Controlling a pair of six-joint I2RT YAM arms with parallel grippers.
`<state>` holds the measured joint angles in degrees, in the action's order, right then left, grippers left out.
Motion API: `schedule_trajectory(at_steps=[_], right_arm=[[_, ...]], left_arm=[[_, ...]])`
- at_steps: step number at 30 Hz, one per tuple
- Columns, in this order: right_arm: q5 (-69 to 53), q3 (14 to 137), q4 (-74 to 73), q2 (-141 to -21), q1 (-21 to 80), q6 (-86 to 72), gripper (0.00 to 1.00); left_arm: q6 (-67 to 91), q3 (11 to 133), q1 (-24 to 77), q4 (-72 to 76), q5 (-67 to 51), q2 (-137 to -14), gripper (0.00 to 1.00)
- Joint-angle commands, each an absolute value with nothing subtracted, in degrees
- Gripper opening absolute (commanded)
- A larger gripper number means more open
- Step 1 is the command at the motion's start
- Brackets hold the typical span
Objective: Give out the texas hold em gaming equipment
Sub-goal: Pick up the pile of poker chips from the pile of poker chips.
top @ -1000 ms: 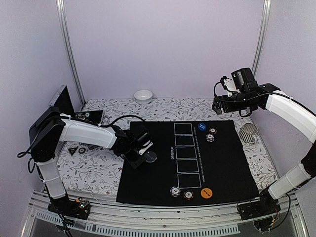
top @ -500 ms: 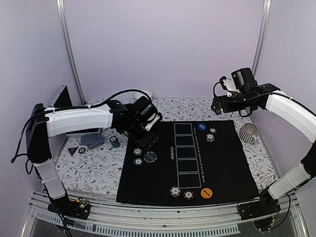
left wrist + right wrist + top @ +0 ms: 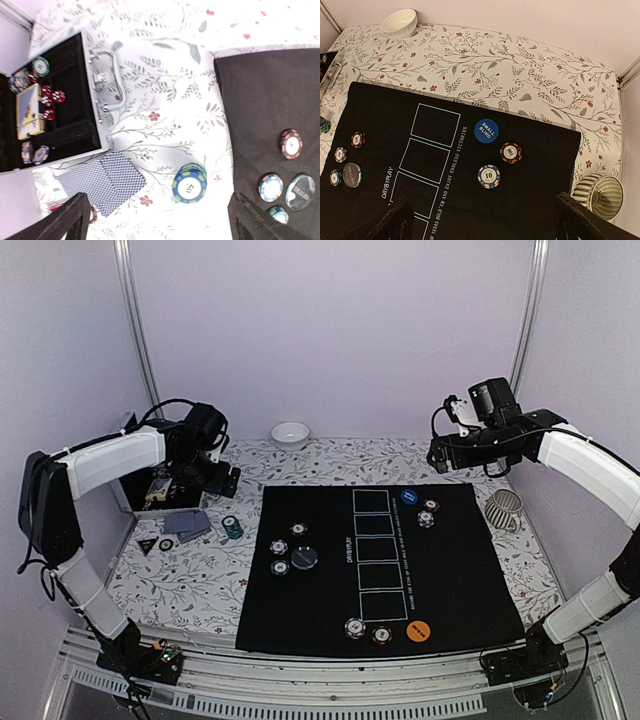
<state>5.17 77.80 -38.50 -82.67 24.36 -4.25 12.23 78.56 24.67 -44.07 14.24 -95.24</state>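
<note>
On the black mat the left side holds a red chip, a white-blue chip, a green chip and a dark disc. The far side has a blue disc with two chips; the near side has an orange disc with two chips. A chip stack and blue-backed cards lie on the floral cloth. My left gripper hangs open and empty above them, beside the case. My right gripper hovers open, high over the mat's far right.
An open chip case with more chips and a card deck sits at the far left. A white bowl stands at the back wall. A striped cup sits right of the mat.
My left gripper opened, left chips on the mat's left side, then rose and swung back left toward the case. The right arm stayed still.
</note>
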Motion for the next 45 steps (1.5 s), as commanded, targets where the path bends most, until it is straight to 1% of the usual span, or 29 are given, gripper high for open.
schedule_trajectory(at_steps=[1,5,11,12,13,16,17,22,24,26,28,30,34,35,37,40,43,45], right_arm=[[4.98,77.04,-37.88,-81.47,24.29,-3.89,0.99],[5.09,77.02,-37.86,-81.56,24.26,-3.87,0.99],[4.89,77.08,-37.80,-81.97,24.28,-3.78,0.99],[4.92,77.08,-37.86,-82.07,24.26,-3.78,0.99],[4.92,77.08,-37.94,-82.10,24.27,-3.74,0.99],[4.96,77.02,-37.96,-82.11,24.26,-3.78,0.99],[4.90,76.99,-37.90,-82.15,24.26,-3.78,0.99],[4.90,77.08,-37.92,-82.16,24.27,-3.71,0.99],[4.83,77.07,-37.97,-82.22,24.26,-3.69,0.99],[4.83,77.06,-37.92,-82.19,24.27,-3.69,0.99],[4.75,77.08,-37.99,-82.20,24.30,-3.69,0.99],[4.75,77.10,-37.97,-82.21,24.27,-3.69,0.99],[4.66,77.13,-37.96,-82.20,24.26,-3.69,0.99],[4.66,77.09,-37.97,-82.24,24.27,-3.69,0.99],[4.66,77.08,-38.01,-82.18,24.26,-3.72,0.99],[4.66,77.20,-37.96,-82.29,24.32,-3.69,0.99],[4.66,77.17,-37.96,-82.31,24.27,-3.69,0.99],[4.66,77.25,-37.96,-82.19,24.26,-3.69,0.99]], left_arm=[[11.16,76.69,22.35,-39.74,7.33,-100.04,0.98],[10.93,74.43,21.36,-36.06,3.19,-102.34,0.98],[10.77,71.22,21.35,-32.99,0.97,-105.70,0.98],[10.75,70.93,21.35,-32.63,0.65,-106.08,0.97],[10.73,70.63,21.36,-32.27,0.56,-106.35,0.93],[10.74,70.36,21.36,-31.82,1.51,-106.91,0.75],[10.73,70.42,21.36,-31.86,1.46,-107.08,0.71],[10.89,70.58,21.44,-32.43,1.17,-107.49,0.58],[10.90,70.58,21.44,-32.74,1.25,-107.45,0.51],[10.91,70.58,21.45,-33.15,1.34,-107.28,0.46],[10.76,70.58,21.49,-33.53,1.27,-107.23,0.47],[10.72,70.65,21.53,-34.06,1.34,-107.38,0.50],[10.64,70.71,21.63,-34.32,1.26,-107.41,0.49],[10.65,70.67,21.70,-34.36,1.26,-107.28,0.47],[10.64,70.87,21.96,-34.37,1.22,-106.82,0.37],[10.57,71.29,22.43,-34.52,1.14,-106.13,0.25],[10.17,72.61,23.18,-35.75,2.09,-105.82,0.00],[9.79,73.58,23.89,-36.83,2.69,-105.78,0.00]])
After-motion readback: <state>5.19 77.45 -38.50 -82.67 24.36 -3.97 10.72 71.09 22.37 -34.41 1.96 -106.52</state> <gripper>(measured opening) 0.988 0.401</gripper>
